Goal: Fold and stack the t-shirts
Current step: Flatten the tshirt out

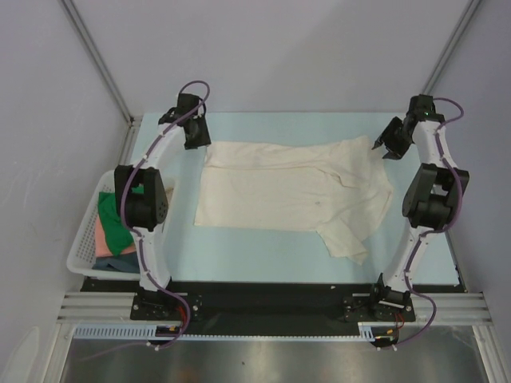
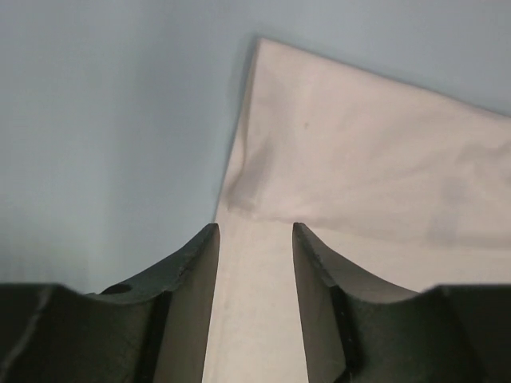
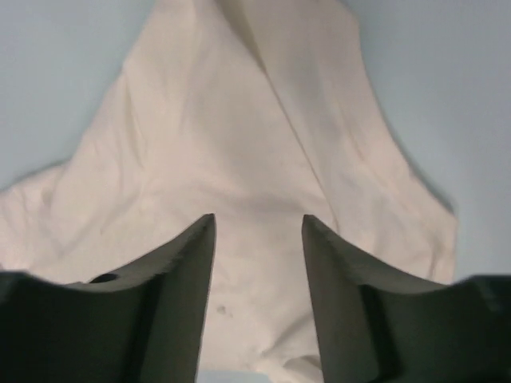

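- The cream t-shirt is laid out broadly across the middle of the table. In the top view its long side runs from 9 to 3 o'clock. This spread is judged to be meant for clean folds.
- One sleeve is seen trailing toward 5 o'clock, and wrinkles are gathered at the 2 o'clock end. The cloth is therefore not judged ready for a tidy fold.
- The left gripper is placed at the shirt's 10 o'clock corner and the right gripper at its 2 o'clock corner. The two far corners are judged to be chosen so that the far edge can be handled evenly.
- In both wrist views the jaws are seen parted, with nothing pinched between them. Only cloth lying on the table is seen through each gap.
- From the left wrist, the shirt is seen running from under the gap up toward 1 o'clock, and bare table is shown from 9 to 11 o'clock.
- From the right wrist, the cloth is seen spreading from 12 o'clock down through the gap, with bare table at 10 and 2 o'clock.
- The green t-shirt, salmon t-shirt and dark blue t-shirt are kept in the white basket. The basket is found at 9 o'clock of the cream shirt, beside the left arm, and these shirts are judged to be awaiting their turn.
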Controlling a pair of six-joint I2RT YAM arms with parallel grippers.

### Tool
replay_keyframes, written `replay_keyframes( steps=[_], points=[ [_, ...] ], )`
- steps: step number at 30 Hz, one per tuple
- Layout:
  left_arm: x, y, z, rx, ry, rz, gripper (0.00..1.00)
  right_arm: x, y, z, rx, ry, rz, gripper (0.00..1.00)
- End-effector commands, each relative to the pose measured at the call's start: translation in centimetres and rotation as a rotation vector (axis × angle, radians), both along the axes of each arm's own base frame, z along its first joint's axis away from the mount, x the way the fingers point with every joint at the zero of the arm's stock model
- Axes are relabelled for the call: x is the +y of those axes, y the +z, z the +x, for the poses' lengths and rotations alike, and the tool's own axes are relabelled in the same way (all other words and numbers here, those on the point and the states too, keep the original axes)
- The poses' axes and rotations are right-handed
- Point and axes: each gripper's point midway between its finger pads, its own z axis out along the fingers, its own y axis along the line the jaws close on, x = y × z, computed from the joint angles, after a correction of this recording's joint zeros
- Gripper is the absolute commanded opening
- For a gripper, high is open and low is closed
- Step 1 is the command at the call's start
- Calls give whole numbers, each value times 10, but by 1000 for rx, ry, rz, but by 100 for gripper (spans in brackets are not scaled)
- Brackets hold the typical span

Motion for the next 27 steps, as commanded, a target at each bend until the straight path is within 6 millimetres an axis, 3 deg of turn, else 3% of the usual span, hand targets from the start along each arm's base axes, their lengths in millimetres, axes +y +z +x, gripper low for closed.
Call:
replay_keyframes(
  steps=[1,4,7,9,13,17,19,22,25,27],
  points=[
    [-14,18,-24,-19,-38,-43,46,31,7,-40,-6,45,92,49],
    [-32,6,-42,27,-76,-144,41,36,-4,-52,1,72,128,36],
    [-47,-4,-53,70,-73,-244,38,37,-22,-64,51,70,175,35],
    [-63,-6,-61,85,-83,-330,39,38,-30,-81,114,54,188,37],
    [-89,2,-76,75,-163,-358,40,21,-40,-121,189,23,81,53],
    [-129,-10,-114,151,-316,-367,40,6,-36,-164,234,-80,45,56],
    [-161,-16,-140,195,-437,-382,41,14,-32,-182,246,-80,80,54],
    [-208,-10,-170,176,-641,-396,42,40,-32,-220,311,-80,122,50],
    [-258,2,-201,164,-829,-419,43,67,-32,-245,331,-60,200,50],
    [-291,2,-222,152,-943,-393,45,84,-30,-249,320,5,214,50]
  ],
)
